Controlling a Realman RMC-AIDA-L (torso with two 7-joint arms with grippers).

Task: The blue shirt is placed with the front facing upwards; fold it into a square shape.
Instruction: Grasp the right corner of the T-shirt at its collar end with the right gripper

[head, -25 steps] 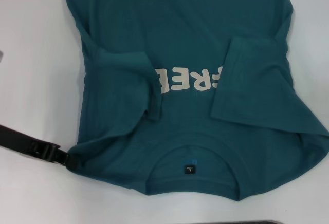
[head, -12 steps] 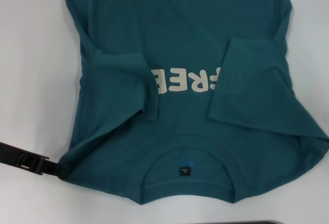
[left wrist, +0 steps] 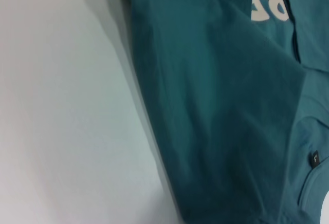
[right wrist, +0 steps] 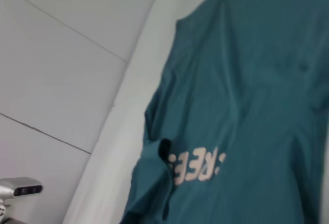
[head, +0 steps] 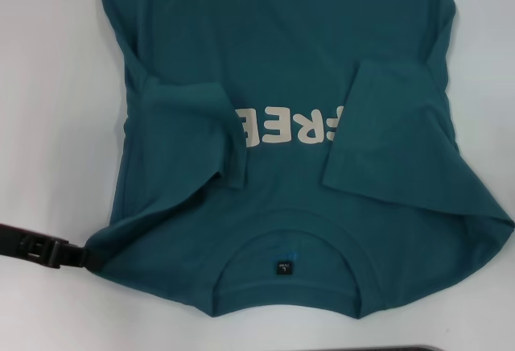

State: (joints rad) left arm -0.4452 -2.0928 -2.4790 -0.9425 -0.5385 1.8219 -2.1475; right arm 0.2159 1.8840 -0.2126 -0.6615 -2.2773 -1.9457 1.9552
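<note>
The blue shirt (head: 282,45) lies front up on the white table, collar nearest me. Its cream letters (head: 290,125) read upside down and a small black neck label (head: 283,267) shows inside the collar. Both sleeves are folded inward over the chest, one (head: 185,134) on the left and one (head: 394,134) on the right, each covering an end of the lettering. My left gripper (head: 80,256) reaches in low from the left and is shut on the shirt's near left shoulder corner. The left wrist view shows the shirt (left wrist: 221,106) close up. The right gripper is out of view; its wrist view shows the shirt (right wrist: 247,80) from afar.
Bare white table (head: 48,125) runs along the shirt's left side and in front of the collar. A dark strip (head: 402,348) lines the near edge at the lower right. In the right wrist view, a pale wall (right wrist: 61,54) rises beyond the table.
My left gripper has drawn back to the left while holding the shoulder corner. The collar and near left part of the shirt have slid left with it.
</note>
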